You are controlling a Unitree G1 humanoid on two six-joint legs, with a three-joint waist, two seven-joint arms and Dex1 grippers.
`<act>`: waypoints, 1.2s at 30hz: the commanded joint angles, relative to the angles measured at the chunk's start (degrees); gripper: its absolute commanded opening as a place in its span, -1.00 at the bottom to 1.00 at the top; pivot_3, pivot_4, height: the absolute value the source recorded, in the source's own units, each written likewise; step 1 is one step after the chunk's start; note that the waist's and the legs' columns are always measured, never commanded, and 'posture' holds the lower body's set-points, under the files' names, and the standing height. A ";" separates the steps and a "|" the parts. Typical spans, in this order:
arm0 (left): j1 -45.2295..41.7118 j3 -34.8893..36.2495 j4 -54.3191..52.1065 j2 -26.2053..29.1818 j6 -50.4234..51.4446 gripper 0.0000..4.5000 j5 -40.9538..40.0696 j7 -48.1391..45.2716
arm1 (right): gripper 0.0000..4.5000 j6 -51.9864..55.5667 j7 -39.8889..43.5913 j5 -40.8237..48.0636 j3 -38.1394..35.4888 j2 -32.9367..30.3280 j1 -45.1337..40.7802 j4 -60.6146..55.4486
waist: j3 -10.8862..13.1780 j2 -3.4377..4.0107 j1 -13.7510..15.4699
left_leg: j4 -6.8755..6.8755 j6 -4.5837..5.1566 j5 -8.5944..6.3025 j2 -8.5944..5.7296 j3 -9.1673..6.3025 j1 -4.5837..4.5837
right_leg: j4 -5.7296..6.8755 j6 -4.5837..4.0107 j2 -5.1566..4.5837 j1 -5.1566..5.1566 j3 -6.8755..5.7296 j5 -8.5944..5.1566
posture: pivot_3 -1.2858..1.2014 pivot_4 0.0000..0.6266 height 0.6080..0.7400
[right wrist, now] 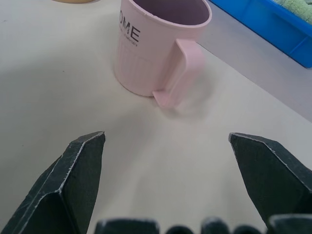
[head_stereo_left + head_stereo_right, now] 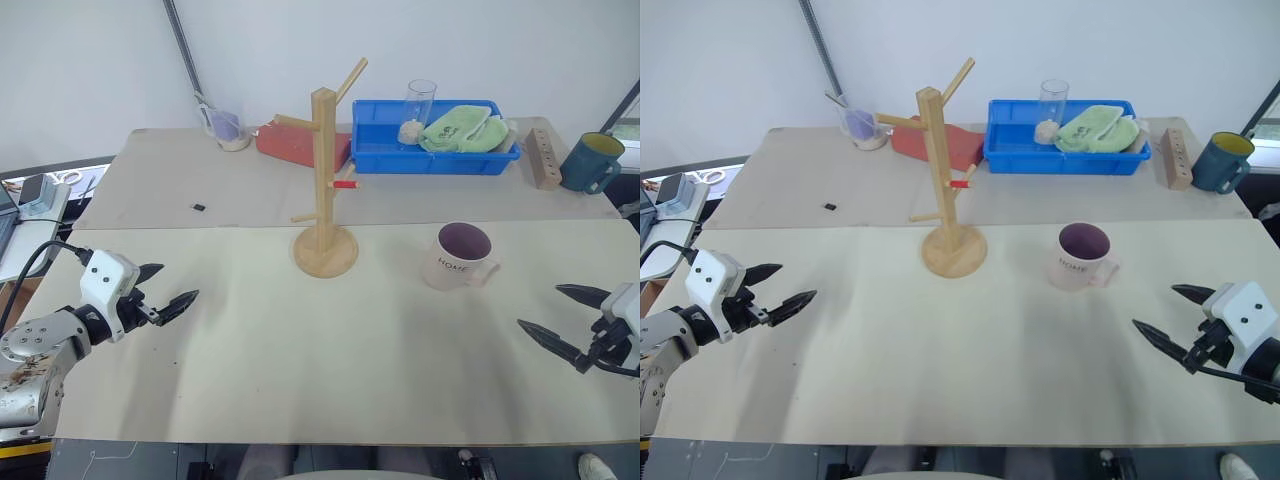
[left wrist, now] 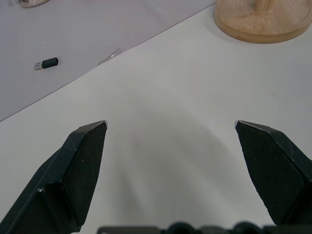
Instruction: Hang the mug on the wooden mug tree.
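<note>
Left jaws (image 2: pixel 163 289): mine, nearest at the left edge, spread wide over bare tabletop (image 2: pixel 300 370), gripping nothing, touching nothing.
Dongle (image 2: pixel 199 207): small black piece lying on the far panel, well apart from my left jaws; no part in the job.
Tree (image 2: pixel 324 180): upright on its round base at mid-tabletop, pegs angled upward, all bare, one short peg tipped red.
Mug (image 2: pixel 458 257): upright on the tabletop, right of the tree and well apart from it, between the tree and my right jaws; handle turned toward my right side.
Right jaws (image 2: pixel 1173 314): mine, at the right edge, spread wide and empty, aimed at the mug's handle but not yet near it.
Far row: a red pad (image 2: pixel 300 143) behind the tree, then a blue bin (image 2: pixel 436 158) with a green cloth (image 2: pixel 462 130), a block (image 2: pixel 544 158) with holes, a teal mug (image 2: pixel 590 162).
Step, as I judge it: reach for the mug with the right jaws.
Doing it well: close on the rim or wall and leave the handle loop free, so a peg can pass through it; approach level, without nudging the mug over.
</note>
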 commanded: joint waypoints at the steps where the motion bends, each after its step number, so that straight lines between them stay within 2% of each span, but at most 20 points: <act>1: 0.30 2.02 0.32 0.47 -1.28 1.00 -0.39 -1.34 | 0.99 0.26 -0.10 -0.19 -0.63 -0.04 -1.15 -0.56 | 0.00 0.00 -0.03 | 0.00 0.00 0.00 0.00 0.00 0.00 | 0.00 0.00 0.00 0.00 0.00 0.00 | 0.03 -0.52 1.00; 12: -0.49 3.65 2.93 1.10 -5.45 1.00 -5.95 -13.15 | 0.99 0.00 -0.83 -0.92 -0.29 1.44 -1.85 -1.14 | -0.02 0.01 0.07 | 0.01 0.01 0.00 0.02 0.05 0.03 | 0.05 0.00 0.01 0.04 0.02 0.01 | 0.03 -0.52 1.00; 15: -2.47 1.75 -0.14 2.12 -4.60 1.00 -7.72 -16.40 | 0.99 0.10 -1.47 -1.20 -0.34 1.94 -2.15 -1.64 | -0.02 0.00 0.22 | 0.02 0.01 0.01 0.03 0.08 0.03 | 0.06 0.00 0.01 0.06 0.01 0.02 | 0.03 -0.52 1.00; 20: -8.77 -2.13 -8.47 3.35 1.77 1.00 -15.01 -20.27 | 0.99 2.51 -5.32 -0.30 -0.01 4.68 -2.76 -5.14 | -0.05 0.05 0.84 | 0.05 0.01 0.01 0.03 0.16 -0.04 | 0.07 0.01 0.02 0.10 0.06 0.03 | 0.03 -0.52 1.00; 24: -13.58 -5.84 -11.83 4.09 5.33 1.00 -20.22 -24.97 | 0.99 6.84 -12.39 -0.23 2.55 10.35 -3.86 -10.08 | -0.06 0.06 0.89 | 0.14 0.02 0.02 0.06 0.19 0.03 | 0.21 0.05 0.07 0.13 0.09 0.13 | 0.03 -0.52 1.00; 29: -19.27 -10.55 -13.09 2.26 7.15 1.00 -23.19 -27.59 | 0.99 12.62 -23.12 -3.29 6.67 17.21 -7.00 -11.91 | -0.08 0.11 0.55 | 0.52 0.03 0.02 0.15 0.18 0.06 | 0.52 0.03 0.17 0.12 0.14 0.14 | 0.03 -0.52 1.00; 36: -25.44 -16.41 -13.77 -2.27 8.17 1.00 -23.56 -27.51 | 0.99 13.51 -34.20 -7.26 9.55 25.12 -13.17 -5.53 | -0.11 0.14 0.53 | 0.52 0.09 0.06 0.15 0.18 0.04 | 0.55 0.04 0.21 0.13 0.21 0.14 | 0.03 -0.52 1.00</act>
